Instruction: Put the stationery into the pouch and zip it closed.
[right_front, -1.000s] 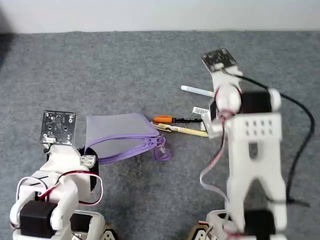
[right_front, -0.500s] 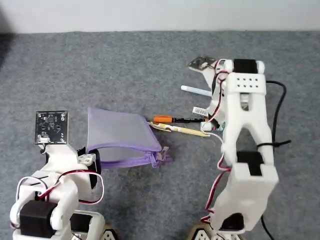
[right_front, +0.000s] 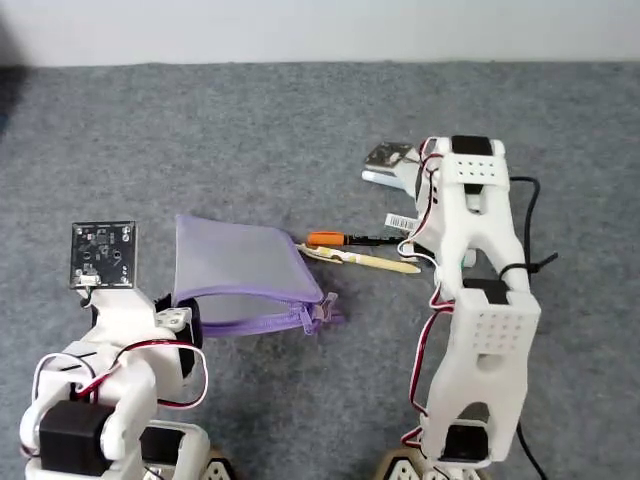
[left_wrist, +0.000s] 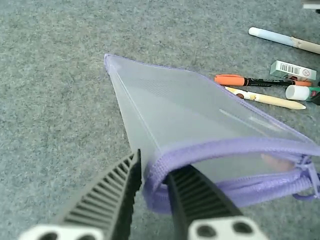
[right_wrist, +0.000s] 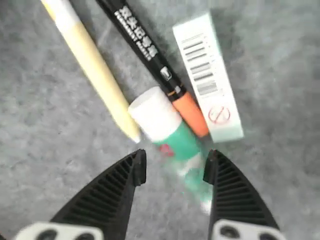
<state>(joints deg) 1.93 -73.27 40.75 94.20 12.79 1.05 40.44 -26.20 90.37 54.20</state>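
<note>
Left tool (left_wrist: 152, 167) clamps pouch (left_wrist: 190, 120) rim. Right tool (right_wrist: 175, 157), jaws wide, straddles glue stick (right_wrist: 162, 122) past pouch's zip-pull end. Nothing visibly packed; zip open.

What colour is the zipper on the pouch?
Purple zipper, clearest in the left wrist view.

The right end effector (right_wrist: 172, 162) straddles the white-capped green glue stick (right_wrist: 167, 130) with jaws apart, yet the orange-ended black marker (right_wrist: 145, 54) touches the stick on one side and the cream pencil (right_wrist: 92, 65) lies just beside the other, so finger room is tight. Beyond the translucent purple pouch (right_front: 240, 265), the grey carpeted surface (right_front: 200, 130) offers wide passage.
</note>
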